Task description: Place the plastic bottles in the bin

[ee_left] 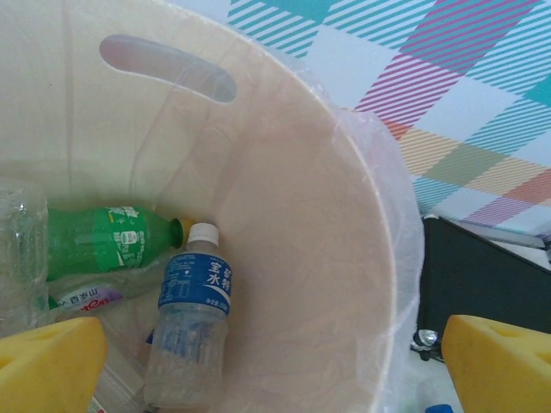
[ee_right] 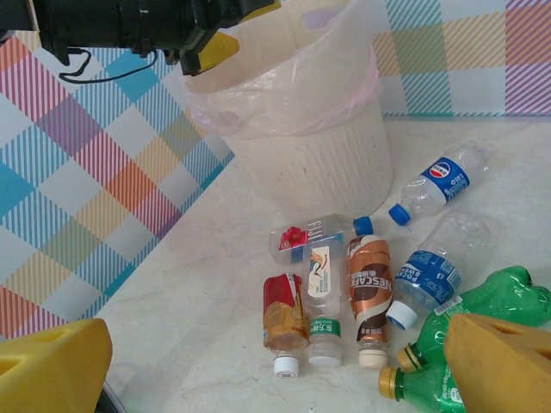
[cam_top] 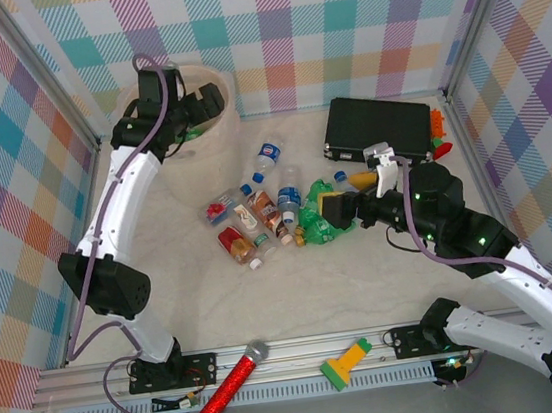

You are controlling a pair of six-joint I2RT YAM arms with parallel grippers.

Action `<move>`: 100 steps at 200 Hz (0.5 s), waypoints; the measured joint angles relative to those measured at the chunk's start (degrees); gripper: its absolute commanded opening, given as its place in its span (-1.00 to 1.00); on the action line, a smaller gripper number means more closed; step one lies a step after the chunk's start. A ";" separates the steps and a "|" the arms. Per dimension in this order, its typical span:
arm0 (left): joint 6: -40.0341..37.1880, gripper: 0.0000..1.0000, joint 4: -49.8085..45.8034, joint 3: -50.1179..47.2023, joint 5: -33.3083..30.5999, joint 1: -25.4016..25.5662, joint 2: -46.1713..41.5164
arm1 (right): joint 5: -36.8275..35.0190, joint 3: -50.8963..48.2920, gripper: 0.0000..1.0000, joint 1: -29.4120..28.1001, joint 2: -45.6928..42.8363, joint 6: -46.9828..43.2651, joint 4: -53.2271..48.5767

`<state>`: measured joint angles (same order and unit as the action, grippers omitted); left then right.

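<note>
The cream bin (cam_top: pixel 218 163) stands at the back left with a thin liner over its rim. My left gripper (cam_top: pixel 194 116) hovers open over its mouth, holding nothing. In the left wrist view a green bottle (ee_left: pixel 112 241) and a blue-labelled bottle (ee_left: pixel 191 318) lie inside the bin (ee_left: pixel 293 206), below the gripper (ee_left: pixel 275 374). Several plastic bottles (cam_top: pixel 257 219) lie in a loose pile mid-table, with a blue-capped one (cam_top: pixel 267 157) apart from them. My right gripper (cam_top: pixel 345 194) hangs open just right of the pile, over the green bottles (ee_right: pixel 482 310). Its yellow pads (ee_right: pixel 52 366) are spread wide.
A flat black case (cam_top: pixel 377 126) lies at the back right, with small orange and red items (cam_top: pixel 437 136) beside it. A red glitter microphone (cam_top: pixel 228 389) and a green-and-yellow tool (cam_top: pixel 346 364) rest on the front rail. Checked walls enclose the table.
</note>
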<state>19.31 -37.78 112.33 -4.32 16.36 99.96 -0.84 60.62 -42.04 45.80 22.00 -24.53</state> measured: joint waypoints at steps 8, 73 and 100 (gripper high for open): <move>0.20 0.99 0.09 -0.24 0.24 0.07 -0.59 | -0.20 0.00 0.98 0.00 0.00 0.07 -0.04; 0.68 0.99 3.41 -10.60 0.28 5.38 -9.92 | -8.79 -0.85 0.98 0.02 3.69 2.86 -3.72; 1.29 0.99 6.40 -18.69 0.24 9.51 -14.69 | -11.37 -3.04 0.98 0.37 4.81 3.93 -4.74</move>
<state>20.60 -31.38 93.65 -4.08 25.87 85.27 -12.21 57.58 -41.67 50.61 25.93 -29.28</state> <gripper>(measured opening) 0.996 0.990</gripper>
